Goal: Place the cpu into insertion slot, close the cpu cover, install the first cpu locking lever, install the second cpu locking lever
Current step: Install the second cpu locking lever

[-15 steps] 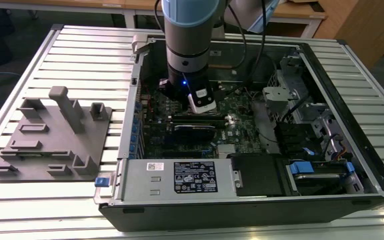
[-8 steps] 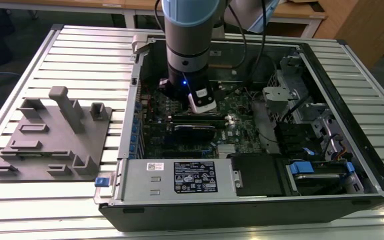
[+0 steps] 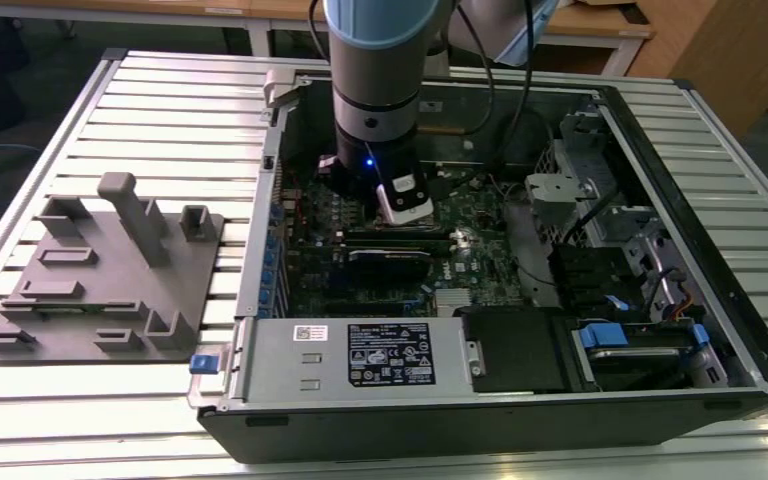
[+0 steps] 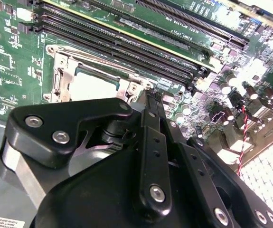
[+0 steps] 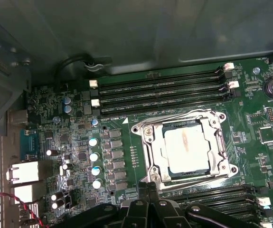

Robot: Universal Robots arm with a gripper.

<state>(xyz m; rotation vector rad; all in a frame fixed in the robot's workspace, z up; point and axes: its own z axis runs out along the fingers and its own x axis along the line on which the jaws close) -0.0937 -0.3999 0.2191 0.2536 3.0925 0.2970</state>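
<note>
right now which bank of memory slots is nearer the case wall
The four-slot bank with white end clips, between the cpu and the grey case wall; the other bank lies beside the gripper.

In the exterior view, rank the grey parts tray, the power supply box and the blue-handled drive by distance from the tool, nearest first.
1. Power supply box, in the case below the tool.
2. Blue-handled drive, in the case's corner toward the exterior view's right.
3. Grey parts tray, outside the case on the table, at the exterior view's left.
</note>
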